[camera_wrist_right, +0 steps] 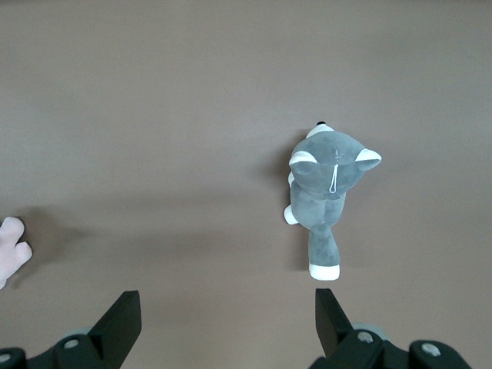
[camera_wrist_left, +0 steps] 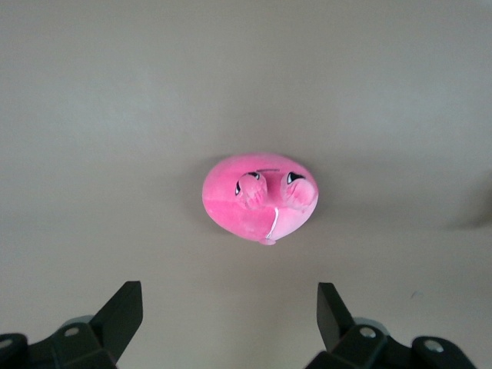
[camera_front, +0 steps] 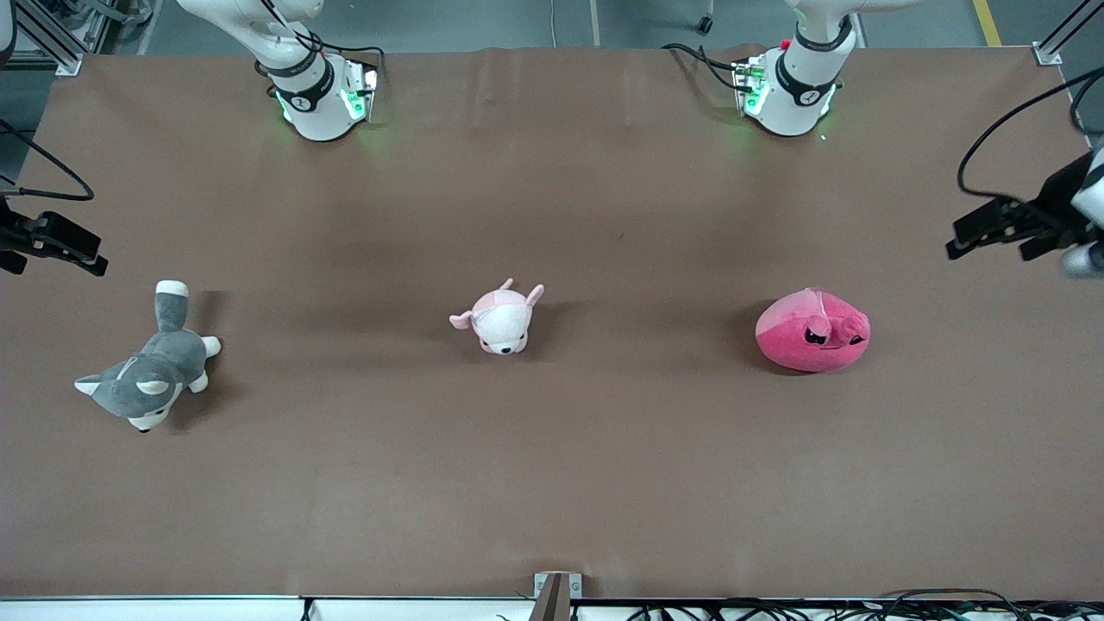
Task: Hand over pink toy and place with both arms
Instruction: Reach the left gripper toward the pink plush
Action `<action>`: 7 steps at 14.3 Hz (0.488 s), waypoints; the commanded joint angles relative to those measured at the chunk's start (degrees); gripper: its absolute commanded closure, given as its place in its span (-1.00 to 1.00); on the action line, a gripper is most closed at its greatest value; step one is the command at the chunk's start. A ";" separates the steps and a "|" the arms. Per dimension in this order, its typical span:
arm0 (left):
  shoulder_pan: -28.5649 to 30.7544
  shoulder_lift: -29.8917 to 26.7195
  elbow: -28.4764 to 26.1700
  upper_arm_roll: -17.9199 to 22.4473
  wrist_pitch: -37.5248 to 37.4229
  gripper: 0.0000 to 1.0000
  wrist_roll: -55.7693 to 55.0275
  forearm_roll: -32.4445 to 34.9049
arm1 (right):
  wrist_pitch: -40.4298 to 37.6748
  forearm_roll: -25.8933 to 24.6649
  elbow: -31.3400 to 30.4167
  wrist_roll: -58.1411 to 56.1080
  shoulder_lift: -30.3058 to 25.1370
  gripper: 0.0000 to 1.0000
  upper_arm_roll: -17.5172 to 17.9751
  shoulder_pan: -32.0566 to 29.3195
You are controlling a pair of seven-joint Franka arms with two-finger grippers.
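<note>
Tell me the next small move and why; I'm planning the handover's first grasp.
Probably bring the left gripper down over the round hot-pink plush toy. It hangs open above the brown table at the left arm's end, with that toy lying ungrasped below it. The right gripper waits open over the grey-and-white husky plush.

arms [camera_front: 315, 82]: white shells, black joint bands | bases: green lights, black cables | grippers: black

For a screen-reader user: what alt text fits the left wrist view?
A round hot-pink toy with angry black eyes lies alone on the brown table. The left gripper hangs above it, its black fingers spread wide, touching nothing.
</note>
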 commanded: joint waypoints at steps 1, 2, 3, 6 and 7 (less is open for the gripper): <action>-0.48 6.61 0.20 -0.12 -0.03 -1.00 -0.64 0.89 | 0.48 0.26 -1.98 -0.38 -1.63 -1.00 0.11 0.08; -0.56 8.28 0.11 -0.12 0.41 -1.00 -0.65 0.98 | 0.74 0.26 -2.07 -0.46 -1.80 -1.00 0.11 0.34; -0.65 9.95 0.11 -0.12 1.20 -1.00 -0.65 1.06 | 1.27 0.26 -2.07 -0.46 -1.98 -1.00 0.11 0.60; -1.09 14.61 0.02 -0.21 5.24 -1.00 -0.82 1.06 | 3.46 0.08 -5.56 -0.46 -4.69 -1.00 0.11 0.87; -1.18 15.67 0.02 -0.21 5.86 -1.00 -0.82 1.06 | 5.82 0.08 -8.54 -0.46 -6.62 -1.00 0.11 0.87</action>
